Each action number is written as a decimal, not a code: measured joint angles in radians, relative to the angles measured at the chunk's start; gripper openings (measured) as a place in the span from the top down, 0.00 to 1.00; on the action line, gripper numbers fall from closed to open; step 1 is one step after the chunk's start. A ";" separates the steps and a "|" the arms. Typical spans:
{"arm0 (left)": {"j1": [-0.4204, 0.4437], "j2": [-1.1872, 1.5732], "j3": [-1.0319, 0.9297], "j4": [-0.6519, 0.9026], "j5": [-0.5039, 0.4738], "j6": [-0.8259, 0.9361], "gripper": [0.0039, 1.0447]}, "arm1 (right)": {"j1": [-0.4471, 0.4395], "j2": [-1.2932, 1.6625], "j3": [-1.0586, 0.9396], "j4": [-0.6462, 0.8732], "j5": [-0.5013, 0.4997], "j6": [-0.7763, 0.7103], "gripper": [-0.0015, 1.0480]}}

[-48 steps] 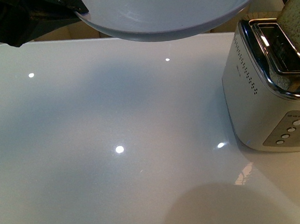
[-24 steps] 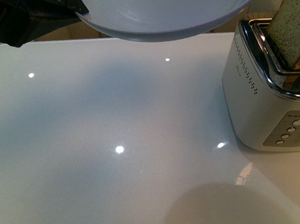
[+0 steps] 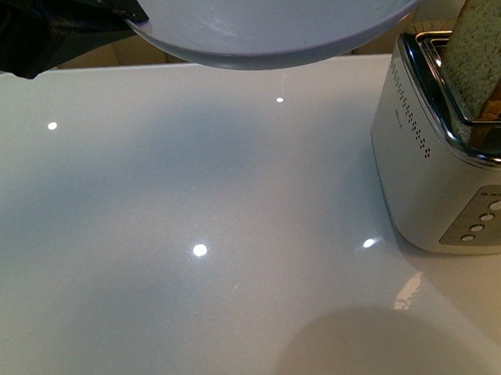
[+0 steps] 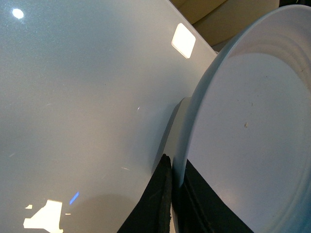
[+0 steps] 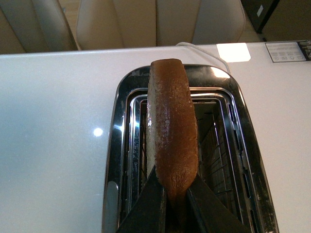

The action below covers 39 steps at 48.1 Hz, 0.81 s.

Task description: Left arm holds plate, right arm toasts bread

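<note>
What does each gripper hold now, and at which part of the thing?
The left gripper clamps the plate at its rim. The right gripper pinches the bread by its upper crust edge, over the toaster.

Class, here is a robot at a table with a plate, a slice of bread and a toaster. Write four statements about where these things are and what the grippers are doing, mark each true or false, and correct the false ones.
1. The left gripper holds the plate by its rim, up off the table. True.
2. The bread lies on the plate. False: the plate carries nothing, and the bread is over at the toaster, tilted at its slots.
3. The right gripper is shut on the bread. True.
4. In the front view, the toaster stands on the left side of the table. False: it stands on the right side.
</note>
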 joint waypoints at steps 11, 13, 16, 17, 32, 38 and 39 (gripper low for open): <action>0.000 0.000 0.000 0.000 0.000 0.000 0.97 | -0.008 0.024 -0.005 0.006 -0.012 0.021 0.97; 0.000 0.000 0.000 0.000 0.000 0.000 0.97 | -0.011 0.024 -0.008 0.006 -0.017 0.021 0.97; 0.000 0.000 0.000 0.000 0.000 0.000 0.97 | -0.013 0.024 -0.015 0.006 -0.023 0.020 0.92; 0.000 0.000 0.000 0.000 0.000 0.000 0.97 | -0.013 0.024 -0.016 0.006 -0.025 0.021 0.90; 0.000 0.000 0.000 0.000 0.000 0.000 0.97 | -0.025 -0.078 -0.069 -0.002 -0.066 0.008 0.39; 0.000 0.000 0.000 0.000 0.000 0.000 0.97 | -0.031 -0.186 -0.108 -0.026 -0.081 0.000 0.21; 0.000 0.000 0.000 0.000 0.000 0.000 0.97 | -0.031 -0.198 -0.113 -0.029 -0.084 -0.003 0.20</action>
